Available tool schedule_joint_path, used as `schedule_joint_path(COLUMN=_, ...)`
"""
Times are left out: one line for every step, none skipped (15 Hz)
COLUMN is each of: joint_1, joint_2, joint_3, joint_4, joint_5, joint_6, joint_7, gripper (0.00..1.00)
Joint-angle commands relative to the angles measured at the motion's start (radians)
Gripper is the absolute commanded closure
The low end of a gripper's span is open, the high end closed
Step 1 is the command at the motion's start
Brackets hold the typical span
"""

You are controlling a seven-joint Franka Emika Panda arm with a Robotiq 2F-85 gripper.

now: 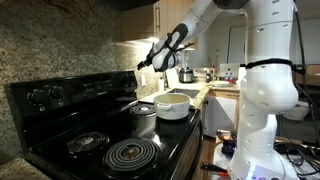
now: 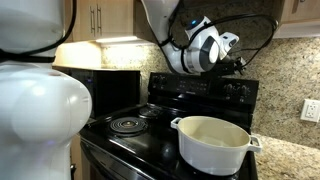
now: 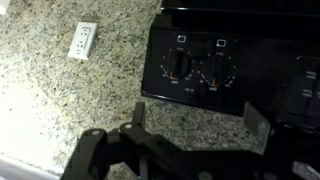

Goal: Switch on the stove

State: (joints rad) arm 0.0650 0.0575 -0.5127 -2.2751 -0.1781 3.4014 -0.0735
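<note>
Two knobs [image 3: 178, 68] sit close together on the back panel [image 3: 196, 45] of the stove [image 1: 70, 95], which stands against the granite wall [image 3: 50, 100]; the gripper [image 3: 197, 125] hovers near them, jaws spread and empty; a slightly skewed approach could catch the wrong knob or scrape the panel edge; open room lies beside, toward the outlet [image 3: 83, 40].

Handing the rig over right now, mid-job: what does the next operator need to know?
The hand is open and empty, hovering before the raised back panel, touching nothing.
The glossy black electric stove with spiral coil burners has two round knobs facing the wrist view; a white round pot sits on its top.
Done: approach. Left: grip a knob, turn it.
</note>
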Motion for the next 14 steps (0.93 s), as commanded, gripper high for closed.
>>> schedule_joint_path(joint_1=-0.136, joint_2=0.009, joint_3=0.070, joint_4=0.003, joint_5=-0.196, joint_6=0.015, joint_7=0.153, gripper=0.00)
schedule_joint_path(joint_1=-0.177, joint_2=0.017, joint_3=0.091, joint_4=-0.005, joint_5=-0.267, joint_6=0.040, joint_7=0.190, gripper=0.00)
schedule_joint_path(joint_1=-0.178, joint_2=0.004, joint_3=0.135, joint_4=0.001, joint_5=-0.096, joint_6=-0.004, joint_7=0.047, gripper=0.00)
schedule_joint_path(joint_1=-0.136, joint_2=0.012, joint_3=0.062, joint_4=0.006, joint_5=-0.219, joint_6=0.001, joint_7=0.152, gripper=0.00)
schedule_joint_path(joint_1=-0.151, joint_2=0.014, joint_3=0.070, joint_4=0.006, joint_5=-0.234, joint_6=0.004, joint_7=0.161, gripper=0.00)
schedule_joint_path(joint_1=-0.157, joint_2=0.016, joint_3=0.074, joint_4=0.006, joint_5=-0.235, joint_6=0.004, joint_7=0.161, gripper=0.00)
schedule_joint_path(joint_1=-0.157, joint_2=0.017, joint_3=0.077, joint_4=0.006, joint_5=-0.235, joint_6=0.004, joint_7=0.161, gripper=0.00)
schedule_joint_path(joint_1=-0.157, joint_2=0.017, joint_3=0.080, joint_4=0.006, joint_5=-0.235, joint_6=0.004, joint_7=0.161, gripper=0.00)
schedule_joint_path(joint_1=-0.157, joint_2=0.017, joint_3=0.081, joint_4=0.006, joint_5=-0.235, joint_6=0.004, joint_7=0.161, gripper=0.00)
schedule_joint_path(joint_1=-0.165, joint_2=0.024, joint_3=0.096, joint_4=0.010, joint_5=-0.261, joint_6=0.004, joint_7=0.171, gripper=0.00)
schedule_joint_path(joint_1=-0.178, joint_2=0.031, joint_3=0.116, joint_4=0.008, joint_5=-0.287, joint_6=0.014, joint_7=0.190, gripper=0.00)
schedule_joint_path(joint_1=-0.189, joint_2=0.046, joint_3=0.132, joint_4=0.009, joint_5=-0.307, joint_6=0.033, joint_7=0.203, gripper=0.00)
schedule_joint_path(joint_1=-0.209, joint_2=0.067, joint_3=0.154, joint_4=0.014, joint_5=-0.340, joint_6=0.061, joint_7=0.217, gripper=0.00)
schedule_joint_path(joint_1=-0.236, joint_2=0.080, joint_3=0.191, joint_4=0.014, joint_5=-0.384, joint_6=0.063, joint_7=0.251, gripper=0.00)
